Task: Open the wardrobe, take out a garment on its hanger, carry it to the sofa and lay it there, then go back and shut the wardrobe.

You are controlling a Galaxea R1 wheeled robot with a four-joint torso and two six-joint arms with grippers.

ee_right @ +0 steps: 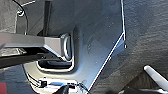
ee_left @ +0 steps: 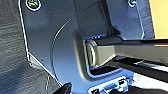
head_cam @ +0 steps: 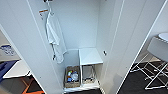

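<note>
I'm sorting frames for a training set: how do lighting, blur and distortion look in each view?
Head view: bright, even light washes out the open wardrobe; the white shirt barely separates from the back wall, the basket contents are smeared, and the door edges splay outward from wide-angle distortion. Left wrist view: soft throughout, with a blown-out yellow patch at one corner. Right wrist view: dim, blurred carpet.

A white shirt (head_cam: 55,37) hangs at the upper left. Below it, on the floor, a basket (head_cam: 72,80) holds small colourful items beside a white shelf (head_cam: 90,56). A white chair (head_cam: 156,62) stands at the right on dark carpet (head_cam: 135,83). A white table (head_cam: 17,70) sits lower left.
</note>
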